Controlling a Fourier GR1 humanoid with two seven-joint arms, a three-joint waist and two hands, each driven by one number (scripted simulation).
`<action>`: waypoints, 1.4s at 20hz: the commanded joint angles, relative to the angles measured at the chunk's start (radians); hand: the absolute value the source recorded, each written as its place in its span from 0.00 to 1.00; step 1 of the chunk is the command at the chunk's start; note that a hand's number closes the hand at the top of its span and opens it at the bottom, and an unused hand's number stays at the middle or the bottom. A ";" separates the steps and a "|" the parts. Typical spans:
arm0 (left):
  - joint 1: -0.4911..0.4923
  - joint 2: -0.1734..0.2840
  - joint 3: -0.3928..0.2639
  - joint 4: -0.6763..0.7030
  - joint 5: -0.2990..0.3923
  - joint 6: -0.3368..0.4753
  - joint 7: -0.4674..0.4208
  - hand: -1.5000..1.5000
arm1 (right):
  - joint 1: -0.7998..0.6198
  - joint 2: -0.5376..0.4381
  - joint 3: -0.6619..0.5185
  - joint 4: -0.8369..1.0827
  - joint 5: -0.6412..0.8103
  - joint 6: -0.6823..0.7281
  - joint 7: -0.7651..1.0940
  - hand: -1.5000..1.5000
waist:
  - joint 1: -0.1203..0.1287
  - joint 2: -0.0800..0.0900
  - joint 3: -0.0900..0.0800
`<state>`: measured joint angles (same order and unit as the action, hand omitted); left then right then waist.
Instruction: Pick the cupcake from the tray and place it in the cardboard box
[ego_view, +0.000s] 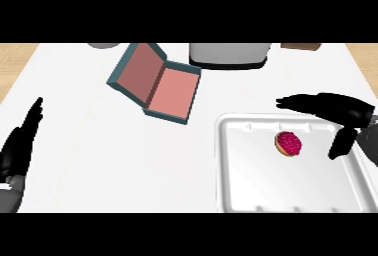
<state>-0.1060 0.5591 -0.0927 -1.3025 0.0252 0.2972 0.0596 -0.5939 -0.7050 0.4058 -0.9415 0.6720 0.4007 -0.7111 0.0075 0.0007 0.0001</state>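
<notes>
A: In the head view, where was the cupcake (289, 143)?

B: Lying in the white tray (244, 190) at near right, pink frosting showing, untouched.

A: And the right hand (332, 112)?

B: Above the tray's far right part, fingers spread, holding nothing, thumb hanging just right of the cupcake.

A: The left hand (23, 135)?

B: Resting at the left edge, fingers straight.

A: The cardboard box (157, 82)?

B: Open, farther left, pink inside.

White counter (96, 150) with tray (244, 190), box (159, 82).

Right hand (336, 111) hovers open beside cupcake (289, 143) on tray (244, 185).
</notes>
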 joint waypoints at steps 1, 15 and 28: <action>0.043 0.004 0.023 -0.086 -0.017 -0.028 0.036 0.50 | -0.035 0.007 -0.049 -0.025 0.020 0.092 0.000 0.00 | 0.000 -0.002 0.000; -0.003 -0.030 0.107 0.034 -0.043 -0.090 -0.024 0.50 | 0.142 -0.019 -0.066 -0.275 -0.036 0.146 -0.043 0.00 | -0.013 -0.003 -0.001; 0.014 -0.072 0.142 -0.016 -0.105 -0.118 -0.007 0.50 | 0.149 0.136 -0.014 -0.200 0.156 0.093 0.145 0.00 | 0.000 0.000 0.000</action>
<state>-0.0855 0.4768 0.0227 -1.3170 -0.0778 0.2139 0.0495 -0.4454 -0.6348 0.3851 -1.2162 0.7706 0.5145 -0.5551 0.0036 -0.0005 -0.0003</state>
